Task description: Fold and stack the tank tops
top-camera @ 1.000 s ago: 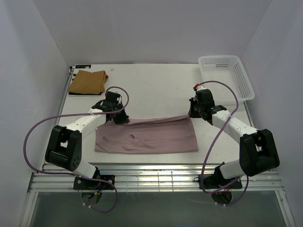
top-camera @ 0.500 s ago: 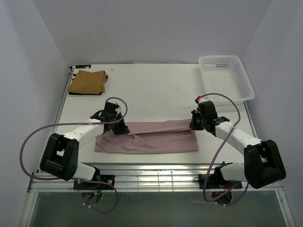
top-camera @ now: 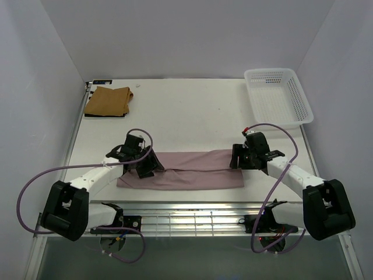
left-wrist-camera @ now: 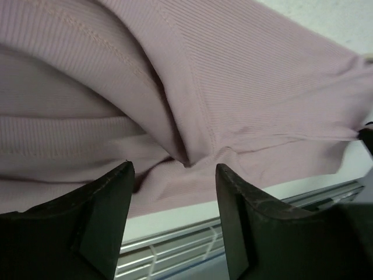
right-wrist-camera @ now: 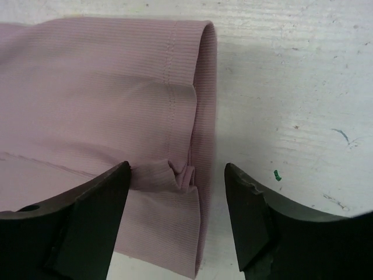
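Farthest left, at the back corner of the table (top-camera: 192, 105), the tan-brown tank top (top-camera: 108, 100) lies folded, well apart from both arms. Nearer, the left claw (top-camera: 150, 166) sits low over the left end of the pale pink tank top (top-camera: 192, 174), its fingers (left-wrist-camera: 99, 233) standing apart. The left wrist view shows a raised ridge of ribbed cloth running into the gap between them, not pinched. The pink top lies as a long band across the near middle of the table, its far part doubled over toward the near edge. At its right end the right claw (top-camera: 237, 158) hovers with fingers (right-wrist-camera: 256, 233) likewise apart, and a small pucker at the folded hem lies between them unclamped. Far right, at the back corner of the table, the white mesh basket (top-camera: 271, 71) stands well apart from the cloth.
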Available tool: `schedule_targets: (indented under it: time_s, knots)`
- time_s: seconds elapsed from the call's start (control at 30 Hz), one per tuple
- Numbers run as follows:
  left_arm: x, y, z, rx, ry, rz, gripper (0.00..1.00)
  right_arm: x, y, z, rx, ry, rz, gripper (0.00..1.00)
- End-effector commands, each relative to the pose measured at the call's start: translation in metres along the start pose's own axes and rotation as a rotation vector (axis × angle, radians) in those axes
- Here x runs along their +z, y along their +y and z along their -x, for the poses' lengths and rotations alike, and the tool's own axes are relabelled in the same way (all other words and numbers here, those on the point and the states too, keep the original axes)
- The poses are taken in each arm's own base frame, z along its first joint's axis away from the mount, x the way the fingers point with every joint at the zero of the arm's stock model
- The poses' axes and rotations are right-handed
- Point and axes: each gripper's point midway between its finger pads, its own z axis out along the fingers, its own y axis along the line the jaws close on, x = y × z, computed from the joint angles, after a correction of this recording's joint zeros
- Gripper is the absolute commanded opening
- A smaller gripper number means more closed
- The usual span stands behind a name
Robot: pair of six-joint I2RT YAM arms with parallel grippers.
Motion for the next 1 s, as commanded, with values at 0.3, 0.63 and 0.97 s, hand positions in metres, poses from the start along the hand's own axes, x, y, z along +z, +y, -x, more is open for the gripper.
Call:
schedule_targets:
  time_s: [0.3, 0.63, 0.97]
  knots:
    - [-0.062, -0.056, 0.051, 0.073, -0.232, -0.115, 0.98, -0.048, 0.049, 0.046, -0.075, -0.132, 0.205, 0.90]
    - [-0.025, -0.033, 0.153, 0.003, -0.335, 0.218, 0.98, -0.030, 0.101, 0.038, -0.163, -0.066, 0.321, 0.90]
    - [-0.017, 0.039, 0.166, -0.137, -0.323, 0.306, 0.98, -0.005, 0.092, -0.012, -0.125, 0.078, 0.304, 0.90]
